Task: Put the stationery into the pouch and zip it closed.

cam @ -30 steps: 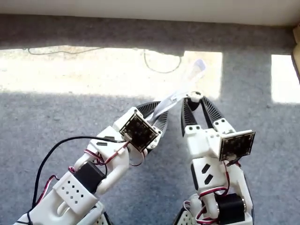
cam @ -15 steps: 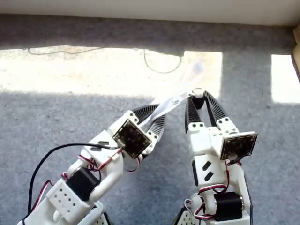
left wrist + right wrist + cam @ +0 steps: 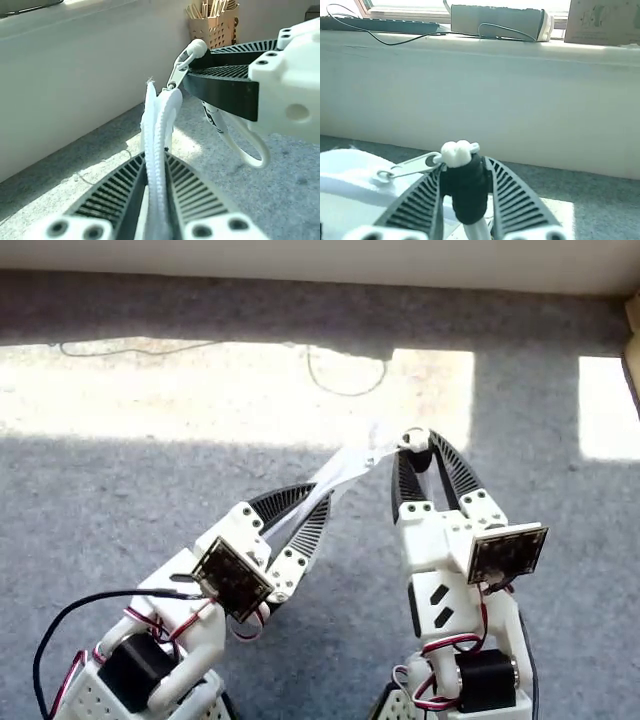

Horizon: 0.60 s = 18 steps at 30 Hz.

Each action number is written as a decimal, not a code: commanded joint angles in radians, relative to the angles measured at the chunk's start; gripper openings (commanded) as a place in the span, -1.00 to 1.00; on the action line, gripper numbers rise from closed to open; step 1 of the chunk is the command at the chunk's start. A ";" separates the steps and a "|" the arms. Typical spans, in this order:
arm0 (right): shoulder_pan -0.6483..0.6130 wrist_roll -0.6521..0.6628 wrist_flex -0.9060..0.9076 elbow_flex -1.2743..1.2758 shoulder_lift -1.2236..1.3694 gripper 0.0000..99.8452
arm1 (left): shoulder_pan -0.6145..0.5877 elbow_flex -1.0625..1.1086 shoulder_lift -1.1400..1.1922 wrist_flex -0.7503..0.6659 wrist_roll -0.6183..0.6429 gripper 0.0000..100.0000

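Note:
The pouch (image 3: 345, 470) is a pale, see-through strip held in the air between both grippers. My left gripper (image 3: 322, 498) is shut on its zippered edge (image 3: 158, 130), the fabric pinched between the ribbed fingers (image 3: 197, 192). My right gripper (image 3: 415, 444) is shut on the zipper pull (image 3: 457, 151), a white knob with a metal tab (image 3: 410, 165) running to the pouch (image 3: 350, 172). The left wrist view has the right gripper (image 3: 192, 62) holding that pull (image 3: 186, 56). A dark pen-like item (image 3: 213, 118) and a white loop (image 3: 250, 150) hang below it.
Grey carpet (image 3: 110, 530) covers the table, with a sunlit band across the back. A thin cable (image 3: 335, 385) lies on it near the wall. A wooden holder of sticks (image 3: 215, 22) stands far behind the right gripper. A sill with boxes (image 3: 495, 20) runs along the wall.
My left arm has drawn back toward the near left with the pouch edge, stretching the pouch out. The pouch end that stuck up past the right gripper has dropped. The right arm barely moved.

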 commanded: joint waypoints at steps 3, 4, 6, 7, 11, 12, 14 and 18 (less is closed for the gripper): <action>0.059 -0.014 0.012 -0.030 0.001 -0.98 | -0.019 -0.030 -0.044 -0.011 0.002 -0.98; 0.047 -0.009 0.012 -0.059 0.001 -0.98 | -0.018 -0.025 -0.042 -0.031 0.002 -0.98; 0.015 -0.008 0.015 -0.105 0.002 -0.98 | -0.018 -0.024 -0.022 -0.055 0.002 -0.98; -0.002 -0.006 0.015 -0.124 0.002 -0.98 | -0.018 -0.025 -0.005 -0.066 0.002 -0.96; -0.061 -0.006 0.015 -0.171 0.002 -0.98 | -0.018 -0.030 0.105 -0.135 0.008 -0.78; -0.077 -0.006 0.016 -0.180 0.002 -0.98 | -0.019 -0.030 0.134 -0.150 0.008 -0.75; -0.119 -0.005 0.047 -0.205 0.002 -0.98 | -0.021 -0.031 0.179 -0.164 0.009 -0.71; -0.271 0.083 0.162 -0.237 0.002 -0.98 | -0.024 -0.088 0.191 -0.138 0.052 -0.68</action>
